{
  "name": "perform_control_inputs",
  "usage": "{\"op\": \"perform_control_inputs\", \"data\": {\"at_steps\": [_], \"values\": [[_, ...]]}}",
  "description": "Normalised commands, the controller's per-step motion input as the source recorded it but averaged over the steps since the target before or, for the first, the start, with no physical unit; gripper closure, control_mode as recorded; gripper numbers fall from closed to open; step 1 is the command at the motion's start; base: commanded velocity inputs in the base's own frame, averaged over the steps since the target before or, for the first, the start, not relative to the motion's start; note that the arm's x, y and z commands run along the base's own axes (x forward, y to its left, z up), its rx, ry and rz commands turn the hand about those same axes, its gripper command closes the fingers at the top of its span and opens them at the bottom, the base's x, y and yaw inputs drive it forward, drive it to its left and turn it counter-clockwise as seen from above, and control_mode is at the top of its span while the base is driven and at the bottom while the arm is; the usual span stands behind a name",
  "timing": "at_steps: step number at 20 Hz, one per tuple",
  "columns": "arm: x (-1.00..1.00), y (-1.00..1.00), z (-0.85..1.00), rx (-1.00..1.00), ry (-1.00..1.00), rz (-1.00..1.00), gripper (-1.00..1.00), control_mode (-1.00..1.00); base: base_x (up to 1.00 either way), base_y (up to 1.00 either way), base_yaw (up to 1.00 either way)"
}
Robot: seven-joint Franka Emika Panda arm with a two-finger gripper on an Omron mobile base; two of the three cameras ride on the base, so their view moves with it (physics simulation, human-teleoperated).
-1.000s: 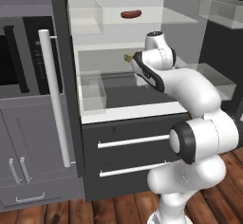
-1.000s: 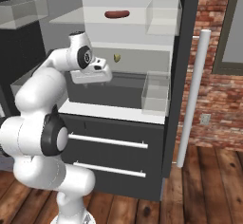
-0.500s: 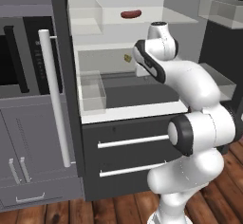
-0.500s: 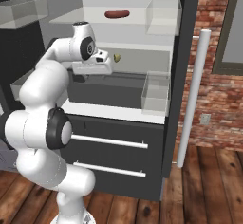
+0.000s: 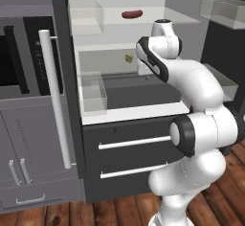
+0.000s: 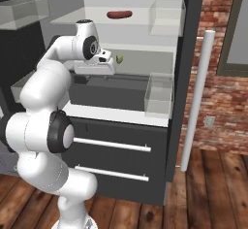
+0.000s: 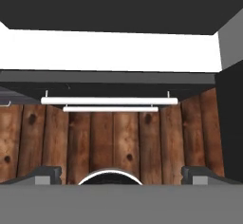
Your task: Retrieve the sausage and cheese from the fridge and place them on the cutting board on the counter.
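The end effector [image 6: 104, 64] is wide open and holds nothing; in the hand view its two finger tips [image 7: 45, 173] stand far apart and look down at the fridge [image 5: 139, 139] drawers and the wooden floor [image 7: 114, 137]. It is in front of the open fridge, at about the height of the middle shelf, still short of the cheese [image 6: 118, 58], which lies on that shelf toward the back. The sausage [image 5: 132, 14] lies on the glass shelf above, well apart from the hand.

The risk I see: the hand points mostly downward, so the fingers are not yet turned toward the cheese. If it closes now, it will close on air. If it moves sideways without turning, it will still not reach the small chunk. The upper shelf is further back than the wrist, so a straight lift would not hit it.

Clear bins [image 6: 160, 94] sit at the shelf sides. Both fridge doors are open, with a long silver handle [image 6: 196, 102] at the right. A brick wall [image 6: 223, 92] stands behind, and grey cabinets [image 5: 28, 148] with an oven are at the left
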Motion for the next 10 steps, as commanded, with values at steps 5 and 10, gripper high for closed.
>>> {"op": "perform_control_inputs", "data": {"at_steps": [5, 10], "values": [[0.00, 0.00, 0.00, 0.00, 0.00, 0.00, -1.00, -1.00, 0.00, 0.00, 0.00], [0.00, 0.00, 0.00, 0.00, 0.00, 0.00, -1.00, -1.00, 0.00, 0.00, 0.00]]}}
